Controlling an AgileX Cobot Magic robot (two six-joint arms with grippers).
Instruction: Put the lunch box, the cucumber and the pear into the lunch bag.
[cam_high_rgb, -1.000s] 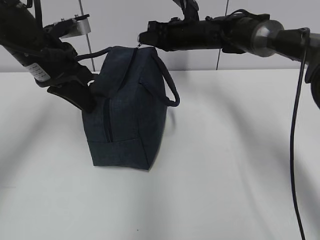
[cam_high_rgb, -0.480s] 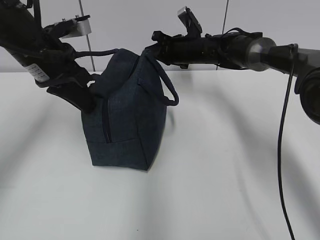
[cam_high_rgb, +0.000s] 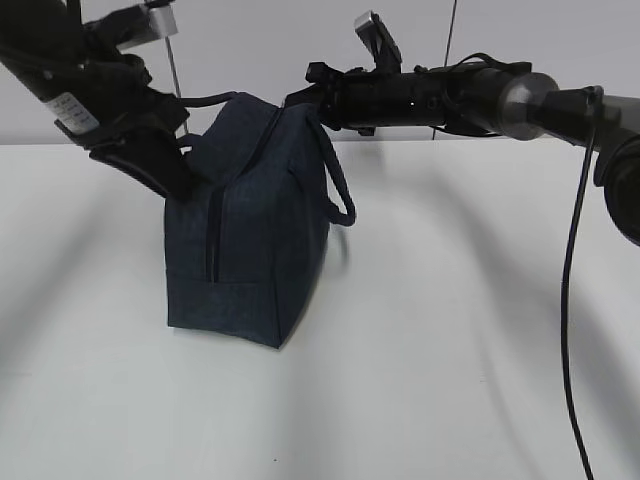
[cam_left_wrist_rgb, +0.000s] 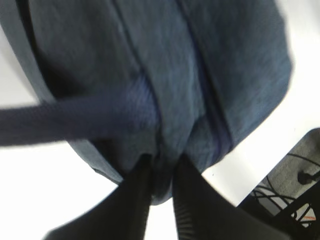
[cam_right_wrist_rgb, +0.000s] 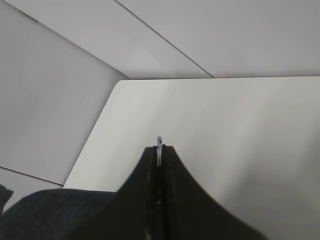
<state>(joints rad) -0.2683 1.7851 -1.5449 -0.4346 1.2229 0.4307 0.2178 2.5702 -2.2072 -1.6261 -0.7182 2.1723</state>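
The exterior view shows the left fingertips in front of the left side of the lunch bag standing on the table, and the right ones at its top edge. My left wrist view, blurred, shows the left gripper pinching a fabric fold. In my right wrist view, the right gripper seems clenched on a thin metal piece.

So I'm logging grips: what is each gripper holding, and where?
Left gripper: a fold of the lunch bag fabric at its end. Right gripper: a thin metal piece, likely the zipper pull.
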